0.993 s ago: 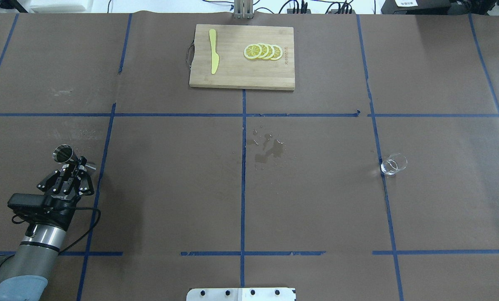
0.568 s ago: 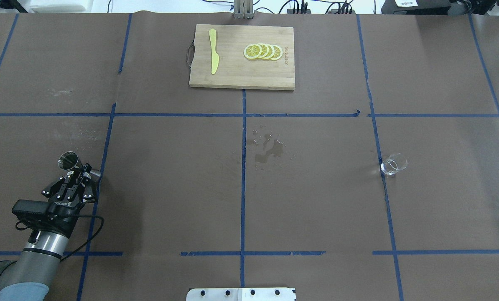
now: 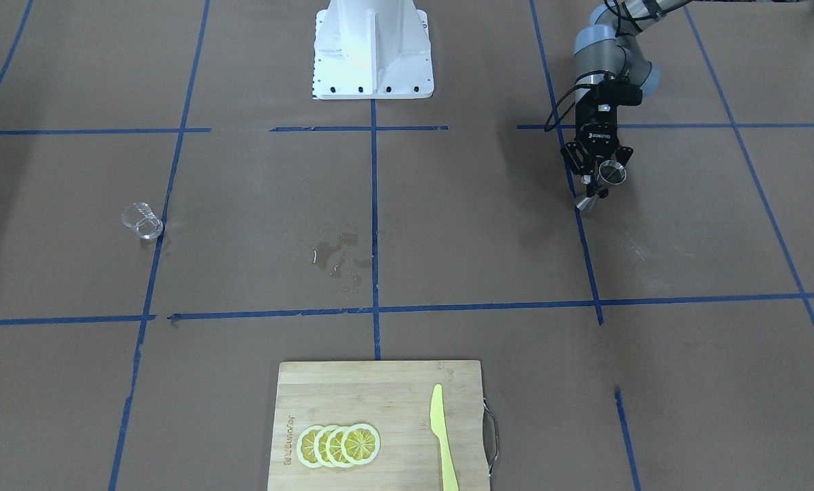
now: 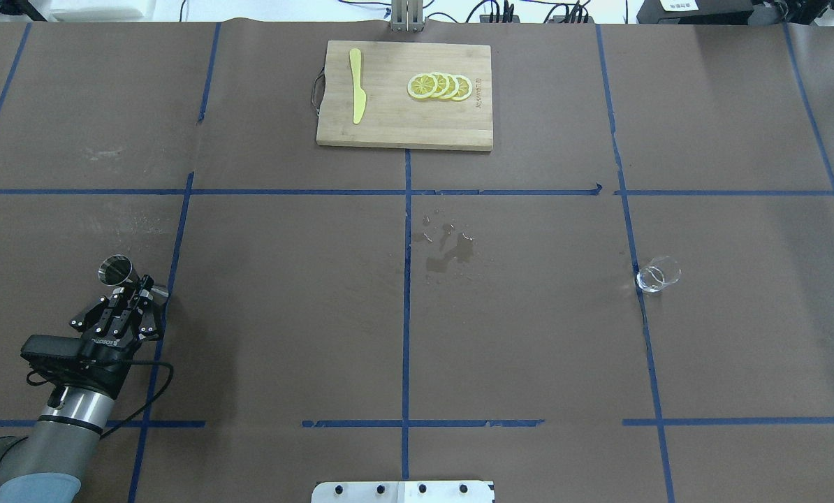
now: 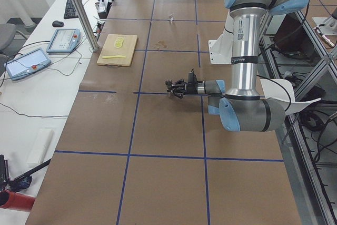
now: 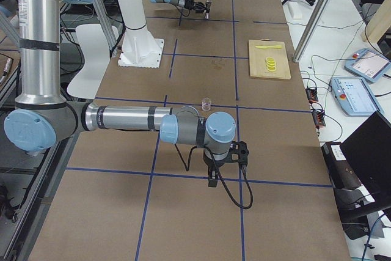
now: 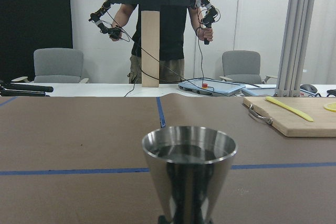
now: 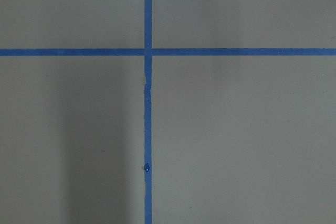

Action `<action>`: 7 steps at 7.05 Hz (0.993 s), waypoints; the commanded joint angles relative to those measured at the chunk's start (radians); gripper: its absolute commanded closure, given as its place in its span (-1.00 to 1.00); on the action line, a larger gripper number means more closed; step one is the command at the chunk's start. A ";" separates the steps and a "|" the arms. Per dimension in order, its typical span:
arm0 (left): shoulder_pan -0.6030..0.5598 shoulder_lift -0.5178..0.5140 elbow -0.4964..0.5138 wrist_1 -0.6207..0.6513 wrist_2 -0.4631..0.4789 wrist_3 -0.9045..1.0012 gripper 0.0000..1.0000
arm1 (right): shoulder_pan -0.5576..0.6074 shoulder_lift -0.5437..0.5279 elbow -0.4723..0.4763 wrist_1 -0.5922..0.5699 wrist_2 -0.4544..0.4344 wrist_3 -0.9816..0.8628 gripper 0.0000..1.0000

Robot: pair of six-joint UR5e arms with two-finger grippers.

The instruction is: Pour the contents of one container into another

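A robotics lab: a large counter [image 4: 529, 349] covered in brown paper and marked into squares with blue tape [image 4: 406, 314], with a white robot pedestal [image 3: 373, 48] bolted at one edge. Beside it, a white desk [image 5: 31, 93] holds two teach pendants [image 5: 63, 40], a keyboard [image 5: 71, 6] and loose cables, next to aluminium frame posts [image 5: 79, 11]. Beyond the counter, a person [image 7: 173, 35] stands holding wired hand controllers between grey office chairs [image 7: 58, 65].

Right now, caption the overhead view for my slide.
Left gripper holds the steel jigger; the glass tumbler stands far right, spill between them.
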 commanded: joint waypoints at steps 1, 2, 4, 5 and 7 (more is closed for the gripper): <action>0.000 0.002 0.004 0.000 -0.002 0.000 1.00 | 0.000 0.000 0.000 0.000 0.000 0.000 -1.00; 0.000 0.006 0.009 0.000 -0.001 0.000 1.00 | 0.000 0.000 -0.002 0.000 0.000 0.000 -1.00; 0.000 0.005 0.009 0.000 -0.002 0.000 1.00 | 0.000 0.000 -0.002 0.000 0.000 0.000 -1.00; 0.000 0.005 0.011 0.000 -0.007 0.000 1.00 | 0.000 0.000 0.000 0.000 0.000 0.000 -1.00; 0.000 0.005 0.015 0.000 -0.007 -0.002 1.00 | 0.002 0.000 0.000 0.000 0.000 0.000 -1.00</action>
